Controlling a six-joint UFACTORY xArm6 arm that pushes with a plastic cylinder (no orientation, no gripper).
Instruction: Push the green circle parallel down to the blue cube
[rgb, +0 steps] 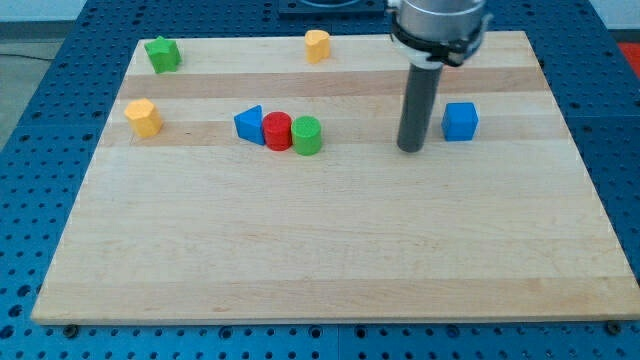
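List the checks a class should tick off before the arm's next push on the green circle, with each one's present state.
1. Green circle in plain view: ok.
2. Blue cube unobstructed: ok.
3. My tip touching the green circle: not ok, it stands apart, nearer the blue cube.
4. Green circle free of neighbours: not ok, the red cylinder sits against it.
5. Tip placed above the green circle for a downward push: not ok.

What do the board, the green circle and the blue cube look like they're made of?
The board looks like pale wood with a matte finish: lengthwise planks and grain lines show. The green circle and the blue cube look like painted wood or plastic, each one even, saturated colour with a soft sheen; which of the two, the view cannot settle. My tip stands between them, just left of the cube.
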